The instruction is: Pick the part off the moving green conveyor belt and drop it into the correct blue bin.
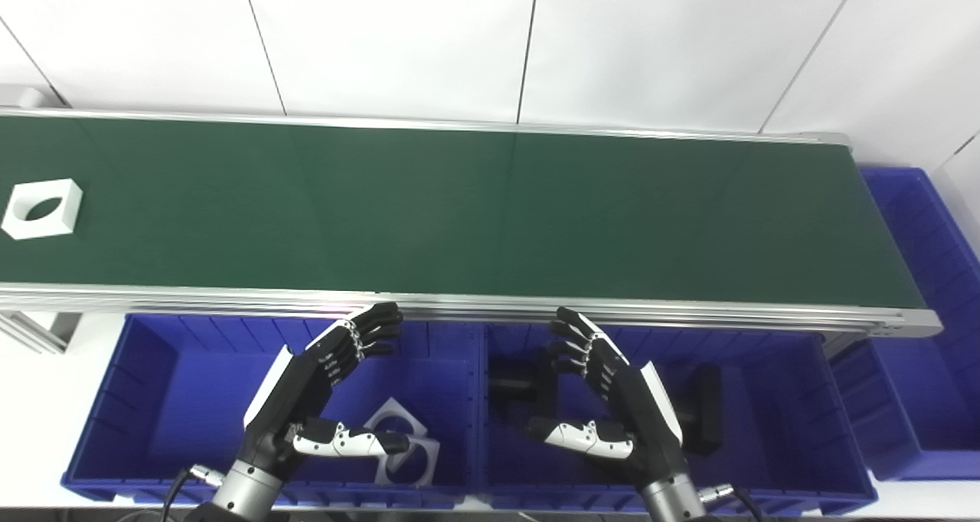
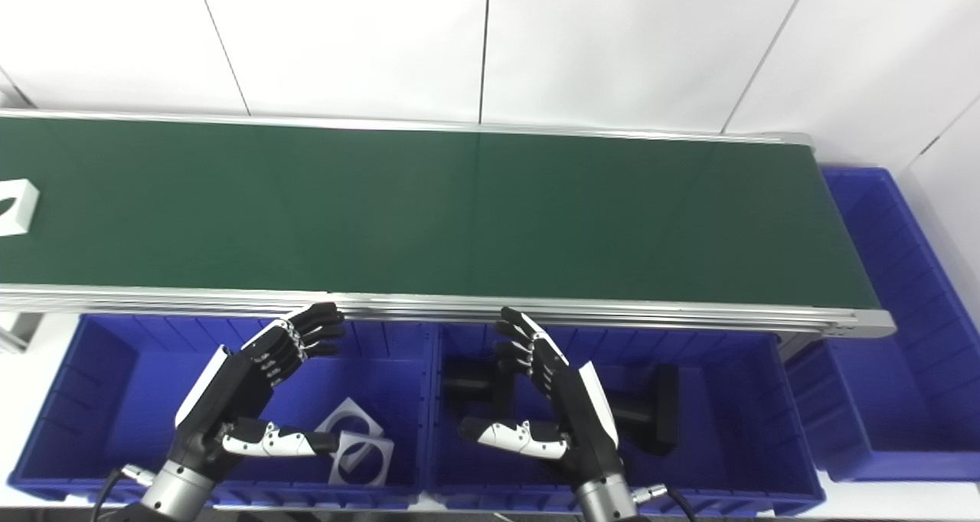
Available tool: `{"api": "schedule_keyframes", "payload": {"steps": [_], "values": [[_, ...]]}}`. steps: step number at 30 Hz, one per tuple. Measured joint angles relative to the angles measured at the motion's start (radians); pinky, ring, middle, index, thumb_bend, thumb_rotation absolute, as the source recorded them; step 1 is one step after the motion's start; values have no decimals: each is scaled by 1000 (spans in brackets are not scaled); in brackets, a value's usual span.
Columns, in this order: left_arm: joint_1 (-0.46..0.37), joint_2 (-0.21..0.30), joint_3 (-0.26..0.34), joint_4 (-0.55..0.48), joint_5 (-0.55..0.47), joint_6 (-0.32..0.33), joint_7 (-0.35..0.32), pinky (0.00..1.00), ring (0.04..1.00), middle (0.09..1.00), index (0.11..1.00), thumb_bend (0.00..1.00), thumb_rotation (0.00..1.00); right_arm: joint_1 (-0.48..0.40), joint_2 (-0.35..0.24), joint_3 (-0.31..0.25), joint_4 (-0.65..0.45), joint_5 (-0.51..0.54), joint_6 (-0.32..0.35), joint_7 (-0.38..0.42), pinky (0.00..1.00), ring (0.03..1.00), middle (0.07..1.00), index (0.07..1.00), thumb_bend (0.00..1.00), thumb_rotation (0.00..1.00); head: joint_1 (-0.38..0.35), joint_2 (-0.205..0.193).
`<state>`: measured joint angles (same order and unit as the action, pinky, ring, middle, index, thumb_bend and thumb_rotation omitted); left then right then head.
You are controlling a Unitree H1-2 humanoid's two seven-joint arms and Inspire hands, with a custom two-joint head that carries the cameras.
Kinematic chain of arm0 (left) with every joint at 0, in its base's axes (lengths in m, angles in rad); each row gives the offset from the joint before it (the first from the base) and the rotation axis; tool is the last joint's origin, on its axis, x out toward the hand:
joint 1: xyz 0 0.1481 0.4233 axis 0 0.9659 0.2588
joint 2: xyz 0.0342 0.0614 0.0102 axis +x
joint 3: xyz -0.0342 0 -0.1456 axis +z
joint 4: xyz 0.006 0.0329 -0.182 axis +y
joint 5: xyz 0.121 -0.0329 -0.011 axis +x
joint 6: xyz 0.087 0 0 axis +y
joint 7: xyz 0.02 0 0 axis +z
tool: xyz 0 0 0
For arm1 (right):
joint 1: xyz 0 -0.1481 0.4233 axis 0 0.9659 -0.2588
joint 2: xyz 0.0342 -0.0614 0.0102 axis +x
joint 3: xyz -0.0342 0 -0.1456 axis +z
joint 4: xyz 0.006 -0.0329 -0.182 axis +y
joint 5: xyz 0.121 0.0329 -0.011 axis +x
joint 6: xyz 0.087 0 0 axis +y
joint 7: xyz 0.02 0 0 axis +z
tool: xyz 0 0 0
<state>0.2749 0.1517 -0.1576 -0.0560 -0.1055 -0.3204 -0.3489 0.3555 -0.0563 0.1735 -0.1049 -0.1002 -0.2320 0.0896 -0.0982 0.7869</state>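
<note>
Closest to me, my left hand and my right hand hover over the blue bins with fingers spread and thumbs out, holding nothing. Under my left hand, the left blue bin already has two white square plates with round holes lying on its floor. Under my right, the middle blue bin holds black parts, partly hidden by my hand. Beyond the bins runs the green conveyor belt, and at its far left end sits the white square part with a round hole, well apart from both hands. I judge the pick has not begun; grasping and dropping remain, probably into the left bin with the matching white plates.
</note>
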Motion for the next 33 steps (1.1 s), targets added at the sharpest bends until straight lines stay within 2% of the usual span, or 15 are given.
{"api": "schedule_keyframes", "payload": {"steps": [21,22,24,27,29,31,33], "values": [[-5,0,0,3,1,-3,0,762,804,837,835,847,79,0,1,0,0,3,-1,0,735,800,841,884,818,270,-17,-9],[-6,0,0,3,2,-4,0,759,802,835,834,848,81,-1,1,0,1,3,-1,0,732,799,841,884,818,274,15,-15],[-8,-1,0,4,4,-10,2,755,802,834,832,846,72,-2,1,-1,8,5,-1,1,731,803,845,889,813,265,15,-15],[-9,-11,-2,10,13,-21,9,758,801,834,827,857,102,-4,-9,-7,31,26,-27,6,747,818,857,896,780,228,240,-64],[-8,-32,-11,14,34,-22,20,756,801,831,823,859,116,-2,-26,-16,33,49,-52,12,761,822,857,901,763,205,261,-72],[-6,-49,-23,13,61,-22,32,760,804,832,821,856,114,-1,-44,-31,33,68,-57,14,775,830,863,909,735,175,345,-113],[-4,-67,-39,13,85,-22,39,758,805,835,822,850,111,1,-54,-40,32,79,-58,13,771,828,864,910,719,145,345,-114]]}}
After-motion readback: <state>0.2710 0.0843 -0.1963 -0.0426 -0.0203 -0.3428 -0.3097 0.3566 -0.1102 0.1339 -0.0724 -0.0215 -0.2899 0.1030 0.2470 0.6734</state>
